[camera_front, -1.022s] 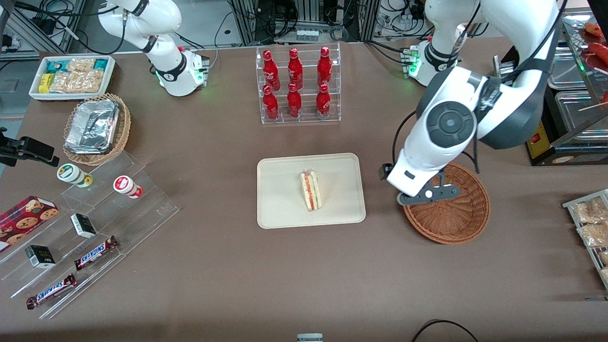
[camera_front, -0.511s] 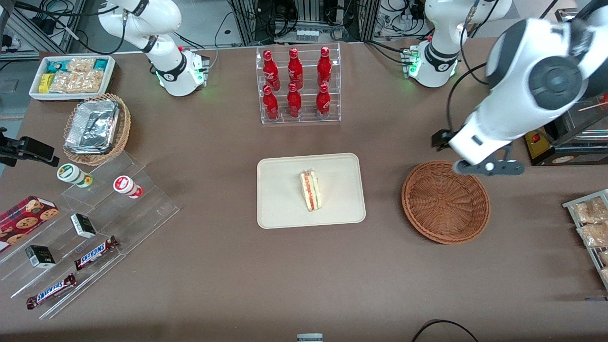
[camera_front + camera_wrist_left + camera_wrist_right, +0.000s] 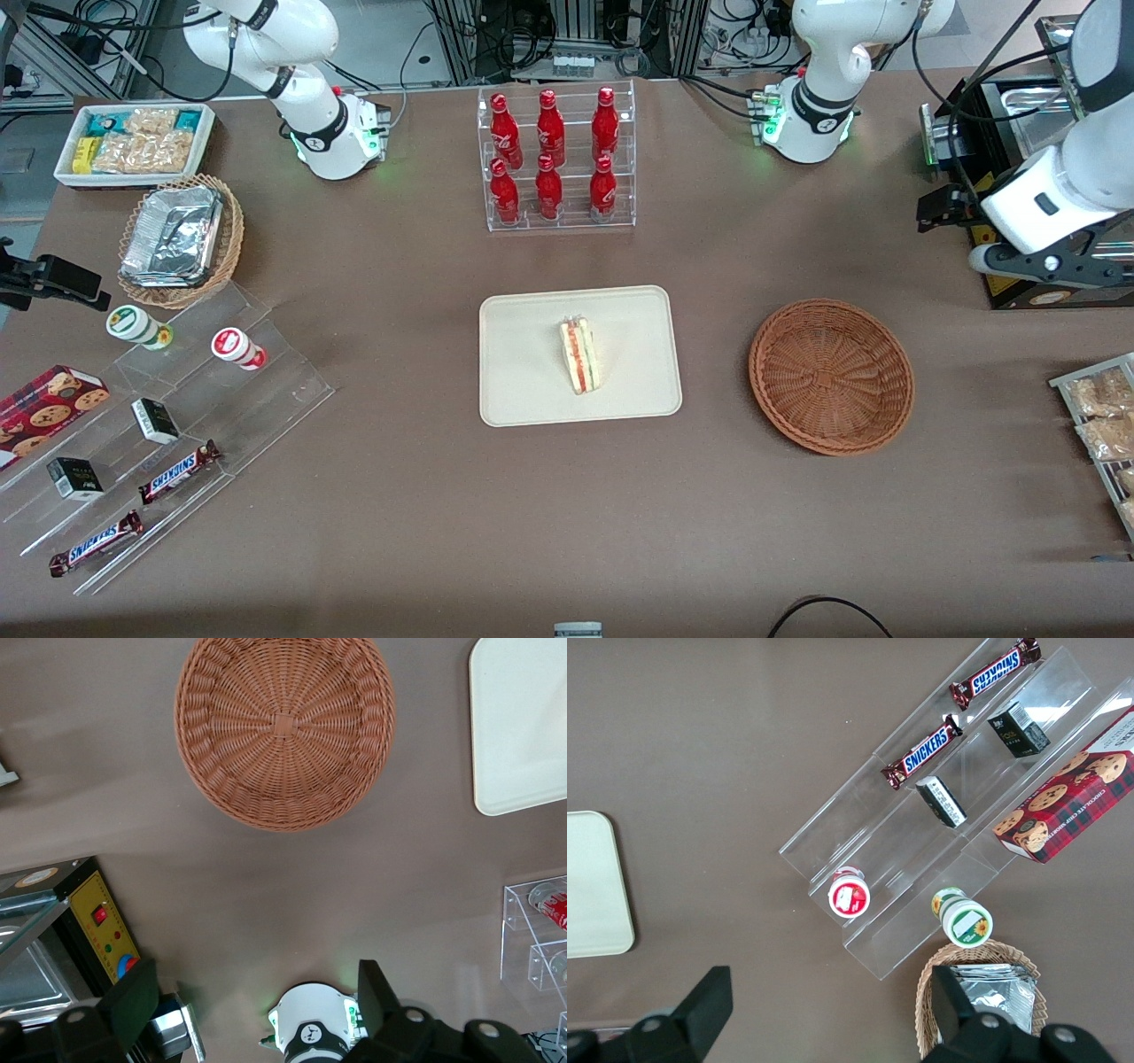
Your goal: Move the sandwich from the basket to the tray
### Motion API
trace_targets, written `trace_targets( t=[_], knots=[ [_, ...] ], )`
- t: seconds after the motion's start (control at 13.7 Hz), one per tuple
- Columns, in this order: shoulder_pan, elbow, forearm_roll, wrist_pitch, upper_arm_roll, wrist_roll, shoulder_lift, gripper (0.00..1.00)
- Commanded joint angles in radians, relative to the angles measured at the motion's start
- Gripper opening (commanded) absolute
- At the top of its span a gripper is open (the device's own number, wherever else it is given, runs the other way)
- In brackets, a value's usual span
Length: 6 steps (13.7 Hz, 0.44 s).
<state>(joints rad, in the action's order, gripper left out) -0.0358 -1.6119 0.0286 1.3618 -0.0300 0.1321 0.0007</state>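
The sandwich lies on its side on the cream tray in the middle of the table, its red and green filling edge showing. The reddish-brown wicker basket is empty and stands beside the tray, toward the working arm's end; it also shows in the left wrist view, with a corner of the tray. My left gripper hangs high, farther from the front camera than the basket and out toward the working arm's end. In the left wrist view the gripper is open and empty.
A clear rack of red bottles stands farther from the front camera than the tray. A black appliance with a yellow panel sits under my gripper. Snack packets lie at the working arm's end. Tiered acrylic shelves hold snacks at the parked arm's end.
My left gripper has swung away from above the basket, up and out toward the working arm's end of the table. The sandwich, tray and basket have not moved.
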Motion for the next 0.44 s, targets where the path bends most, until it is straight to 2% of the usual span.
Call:
trace_targets(
  t=[0.0, 0.36],
  knots=[
    [-0.007, 0.004, -0.015, -0.018, 0.039, 0.015, -0.030, 1.00],
    [-0.001, -0.006, -0.019, 0.014, 0.074, 0.021, -0.031, 1.00]
  ],
)
